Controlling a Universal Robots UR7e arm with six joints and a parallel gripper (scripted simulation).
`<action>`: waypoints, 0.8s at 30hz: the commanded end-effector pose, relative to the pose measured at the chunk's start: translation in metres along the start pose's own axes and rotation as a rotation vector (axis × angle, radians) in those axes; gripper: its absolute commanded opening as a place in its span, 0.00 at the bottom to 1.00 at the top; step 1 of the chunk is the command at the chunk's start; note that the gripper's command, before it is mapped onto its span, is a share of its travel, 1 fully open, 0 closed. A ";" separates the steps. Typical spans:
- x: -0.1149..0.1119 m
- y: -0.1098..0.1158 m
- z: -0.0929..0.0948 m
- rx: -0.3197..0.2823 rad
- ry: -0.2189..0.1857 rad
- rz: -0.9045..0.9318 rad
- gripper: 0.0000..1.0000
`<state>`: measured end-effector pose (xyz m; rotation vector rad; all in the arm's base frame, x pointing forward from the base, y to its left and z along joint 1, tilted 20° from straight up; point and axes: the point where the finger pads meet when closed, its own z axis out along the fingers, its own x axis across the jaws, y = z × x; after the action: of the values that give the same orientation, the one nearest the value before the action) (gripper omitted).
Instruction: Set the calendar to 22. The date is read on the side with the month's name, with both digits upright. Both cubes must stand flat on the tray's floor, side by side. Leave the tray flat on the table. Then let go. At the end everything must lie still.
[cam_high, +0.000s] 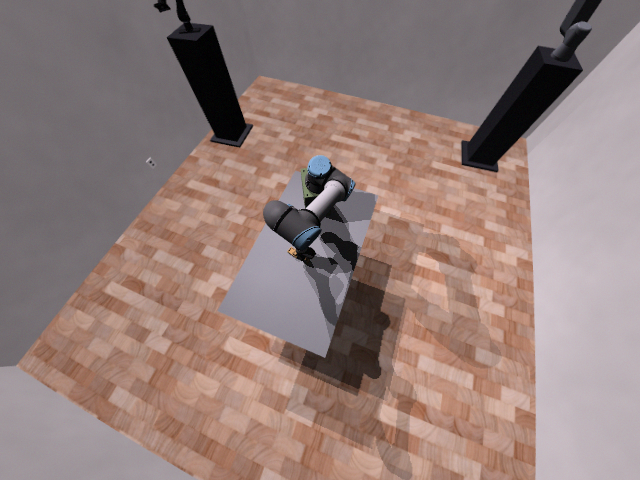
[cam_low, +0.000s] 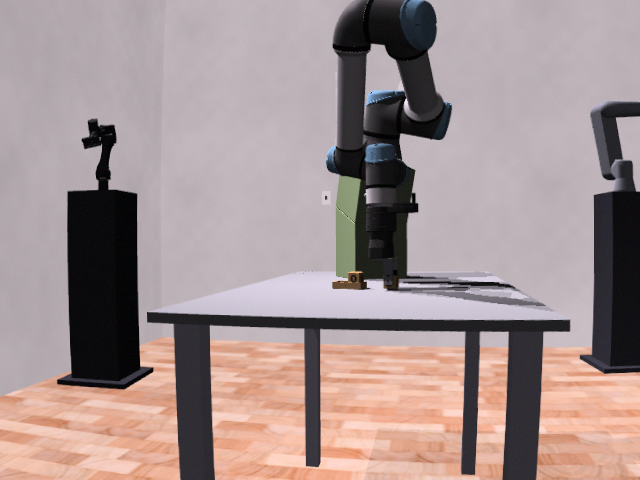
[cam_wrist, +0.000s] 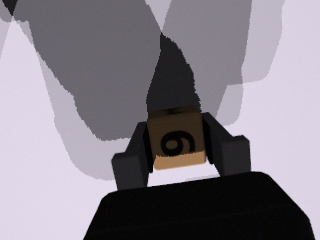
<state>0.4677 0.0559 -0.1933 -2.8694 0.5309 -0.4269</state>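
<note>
The pincer is partly closed on a small wooden digit cube, one dark finger pressed to each side. The face of the cube turned toward the wrist camera shows a curled digit that reads as a 6 or a 9; which one cannot be told from this angle. In the exterior view the cube sits low between the fingers, at or just above the grey table; whether it touches the surface cannot be told.

Just beside it, to the left in that view, the wooden calendar tray lies flat on the table. A second cube stands in the tray, showing what looks like a 0. The month's name is too small to make out.

Judging from this, the task is in an early to middle stage. One cube is out of the tray and in the grip, probably being turned to find a 2. Neither visible face shows a 2 yet. Still left: orient both cubes to 2, seat them side by side in the tray, and release.
</note>
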 end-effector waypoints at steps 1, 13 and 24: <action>0.000 0.000 0.001 0.000 0.001 0.000 0.60; 0.000 0.000 0.003 0.000 0.001 0.000 0.60; 0.000 0.000 0.003 0.000 0.001 0.000 0.60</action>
<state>0.4687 0.0563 -0.1962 -2.8694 0.5309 -0.4268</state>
